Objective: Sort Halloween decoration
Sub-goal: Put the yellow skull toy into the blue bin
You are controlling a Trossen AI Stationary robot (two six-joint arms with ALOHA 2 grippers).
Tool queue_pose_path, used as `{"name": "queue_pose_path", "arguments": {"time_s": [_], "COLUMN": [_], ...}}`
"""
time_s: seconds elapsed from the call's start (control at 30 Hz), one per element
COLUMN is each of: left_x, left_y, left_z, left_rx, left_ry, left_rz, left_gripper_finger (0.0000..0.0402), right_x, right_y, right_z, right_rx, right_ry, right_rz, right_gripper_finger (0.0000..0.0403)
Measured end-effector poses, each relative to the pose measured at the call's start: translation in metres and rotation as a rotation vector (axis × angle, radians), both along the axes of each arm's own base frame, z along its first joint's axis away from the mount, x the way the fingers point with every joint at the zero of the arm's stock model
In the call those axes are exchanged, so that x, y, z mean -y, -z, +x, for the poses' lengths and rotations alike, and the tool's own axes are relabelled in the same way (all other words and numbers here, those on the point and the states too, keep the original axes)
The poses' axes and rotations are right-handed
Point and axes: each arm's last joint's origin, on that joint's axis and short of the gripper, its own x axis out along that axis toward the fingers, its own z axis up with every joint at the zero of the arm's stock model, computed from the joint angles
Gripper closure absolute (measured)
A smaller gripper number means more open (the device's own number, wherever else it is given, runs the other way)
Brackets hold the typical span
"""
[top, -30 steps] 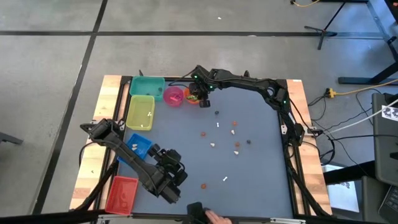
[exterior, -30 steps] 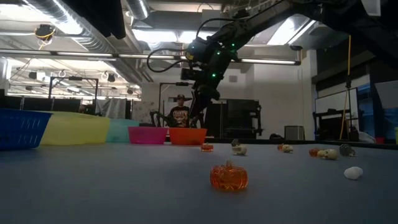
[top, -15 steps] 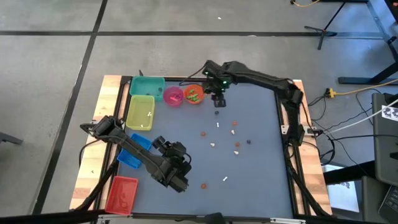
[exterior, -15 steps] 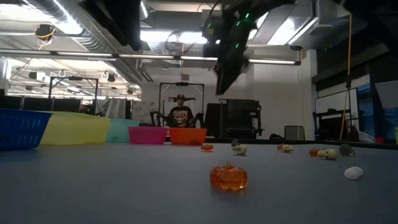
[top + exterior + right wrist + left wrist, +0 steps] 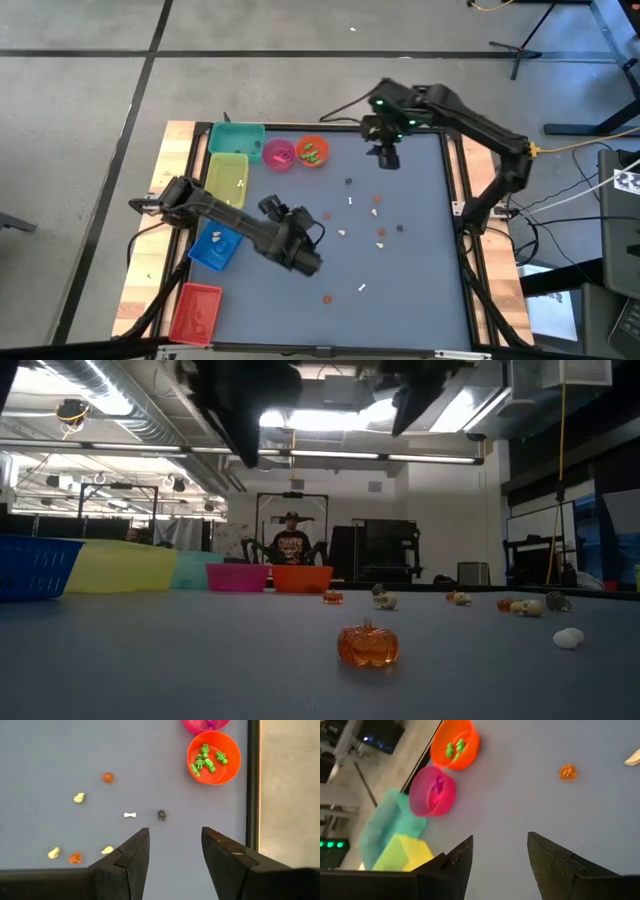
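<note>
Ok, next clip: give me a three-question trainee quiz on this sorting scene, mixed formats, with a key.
1. True or false: the orange bowl holds green trinkets.
2. Which bin lies nearest the left pincer? A) red bin B) blue bin C) teal bin
3. Fill in: in the low view, the trinket closest to the camera is an orange ____.

Key: 1 true. 2 B. 3 pumpkin. Both the left pincer and the right pincer are open and empty above the table.

Grey concrete floor (image 5: pixel 80 100), bright ceiling lights (image 5: pixel 320 420), person (image 5: pixel 291 543) standing at back.
</note>
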Motion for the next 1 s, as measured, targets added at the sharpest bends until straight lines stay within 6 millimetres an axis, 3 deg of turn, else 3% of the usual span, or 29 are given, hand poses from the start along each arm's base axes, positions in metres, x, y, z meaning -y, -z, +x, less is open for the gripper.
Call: {"name": "queue_pose_path", "arguments": {"time_s": [0.23, 0.47, 0.67, 1.0], "left_x": [-0.03, -0.06, -0.086, -0.101], "left_y": [0.002, -0.002, -0.006, -0.001], "left_z": [0.031, 0.068, 0.083, 0.088], "left_rx": [-0.016, 0.095, 0.168, 0.131], "left_ry": [0.159, 0.426, 0.668, 0.815], "left_rz": [-0.056, -0.246, -0.471, -0.458], "left_gripper_finger": [0.023, 0.023, 0.023, 0.023], "right_x": [-0.02, -0.041, -0.055, -0.065], "right_y": [-0.026, -0.024, 0.003, 0.07], "right_z": [-0.042, -0.086, -0.115, -0.137], "right_rx": [0.023, 0.079, 0.129, 0.193], "right_ry": [0.041, 0.058, 0.149, 0.301], "right_rz": [0.043, 0.077, 0.116, 0.201], "right_gripper_finger": [0.0223, 0.0223, 0.0223, 0.0223]}}
